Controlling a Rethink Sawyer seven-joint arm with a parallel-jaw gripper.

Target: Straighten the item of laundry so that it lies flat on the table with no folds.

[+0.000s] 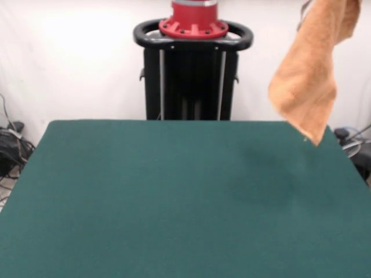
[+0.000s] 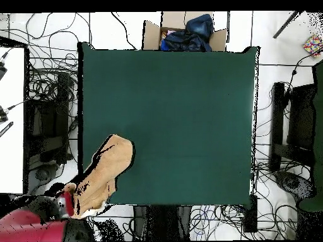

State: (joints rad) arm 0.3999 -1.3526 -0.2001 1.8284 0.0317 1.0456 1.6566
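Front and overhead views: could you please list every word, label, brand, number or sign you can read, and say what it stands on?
None: no readable text in either view.
The towel, hanging above the table: no tag or lettering visible.
Red and black pedestal: no brand or number can be made out.
Cardboard box beyond the table in the overhead view: no print legible.

White wall standing behind, pale floor showing around, black cables sprawling across it, cardboard box holding dark blue cloth, white surface lying alongside.
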